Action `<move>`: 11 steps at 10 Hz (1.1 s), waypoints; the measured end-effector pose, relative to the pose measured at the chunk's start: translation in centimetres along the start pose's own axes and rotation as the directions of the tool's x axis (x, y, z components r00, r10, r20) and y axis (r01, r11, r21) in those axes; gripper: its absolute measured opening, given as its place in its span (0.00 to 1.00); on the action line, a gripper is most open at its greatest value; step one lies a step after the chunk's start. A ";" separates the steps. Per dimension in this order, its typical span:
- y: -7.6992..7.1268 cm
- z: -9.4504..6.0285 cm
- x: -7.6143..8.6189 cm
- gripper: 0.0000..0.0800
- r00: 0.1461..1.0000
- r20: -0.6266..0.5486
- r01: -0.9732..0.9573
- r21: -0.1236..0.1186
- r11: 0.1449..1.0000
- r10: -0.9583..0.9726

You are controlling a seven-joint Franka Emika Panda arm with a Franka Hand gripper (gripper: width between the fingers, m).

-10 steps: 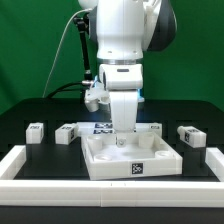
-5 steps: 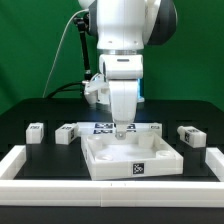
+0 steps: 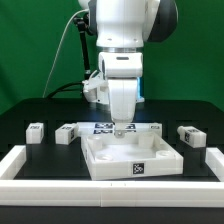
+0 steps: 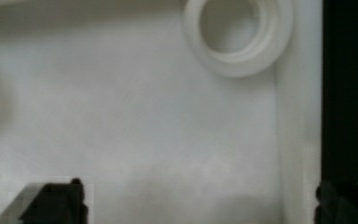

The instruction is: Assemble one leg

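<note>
The large white square tray-like part (image 3: 130, 160) lies in the middle of the black table. Small white tagged legs lie behind it: two at the exterior view's left (image 3: 35, 131) (image 3: 67, 133) and one at its right (image 3: 188, 134) (image 3: 150, 129). My gripper (image 3: 122, 129) hangs over the tray's far edge, open and empty. In the wrist view the gripper (image 4: 202, 205) shows its two dark fingertips (image 4: 51, 205) far apart above the tray's white surface (image 4: 140, 130). A round raised ring (image 4: 243, 35) on that surface lies ahead of them. No leg is between the jaws.
The marker board (image 3: 100, 125) lies behind the tray, partly hidden by the gripper. A white raised border (image 3: 110, 190) runs along the table's front and both sides. A green backdrop stands behind, and a black cable hangs at the exterior view's left.
The gripper has risen a little from low over the tray's far part one second ago. It has held still for the last half second.
</note>
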State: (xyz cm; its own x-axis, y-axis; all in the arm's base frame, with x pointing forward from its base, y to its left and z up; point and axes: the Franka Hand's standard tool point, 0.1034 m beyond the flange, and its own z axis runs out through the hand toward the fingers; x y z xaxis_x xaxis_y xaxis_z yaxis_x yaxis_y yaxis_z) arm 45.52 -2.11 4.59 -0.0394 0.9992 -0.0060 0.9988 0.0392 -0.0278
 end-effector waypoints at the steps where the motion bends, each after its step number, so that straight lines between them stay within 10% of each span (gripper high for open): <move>1: -0.2 0.0 0.0 0.81 1.000 0.001 0.000 0.019 1.000 0.000; 6: -0.4 0.5 -0.4 0.81 1.000 -0.001 0.006 0.030 1.000 -0.006; 11: -3.7 3.9 0.5 0.81 0.997 -0.030 0.073 0.095 0.993 -0.071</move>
State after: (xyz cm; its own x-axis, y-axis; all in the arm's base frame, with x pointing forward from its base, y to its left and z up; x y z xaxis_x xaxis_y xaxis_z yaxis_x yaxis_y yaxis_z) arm 41.72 -1.74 0.81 -0.1089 0.9937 0.0264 0.9861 0.1113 -0.1233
